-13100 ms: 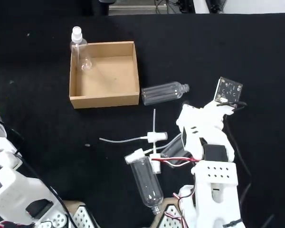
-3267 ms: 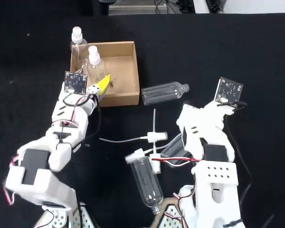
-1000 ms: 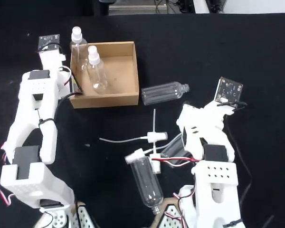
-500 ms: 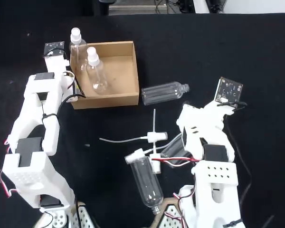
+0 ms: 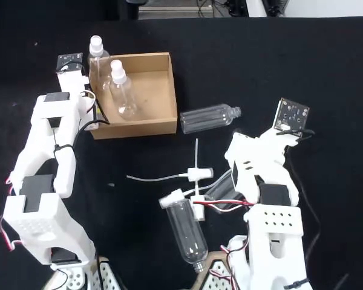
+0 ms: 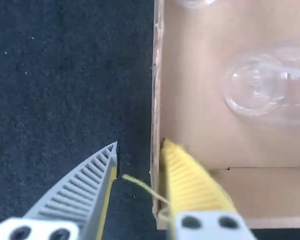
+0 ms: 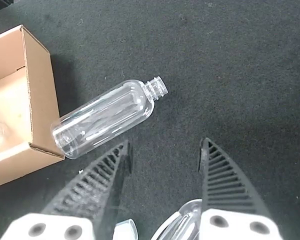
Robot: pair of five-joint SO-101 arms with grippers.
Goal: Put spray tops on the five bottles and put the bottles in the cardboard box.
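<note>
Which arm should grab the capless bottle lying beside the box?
Right. The right claw is open just short of the capless bottle, facing it; the left claw straddles the cardboard box wall on its left side.

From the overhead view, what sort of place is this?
Probably a robotics lab bench: a left arm and right arm at a black table, with a cardboard box and an uncapped bottle.
</note>
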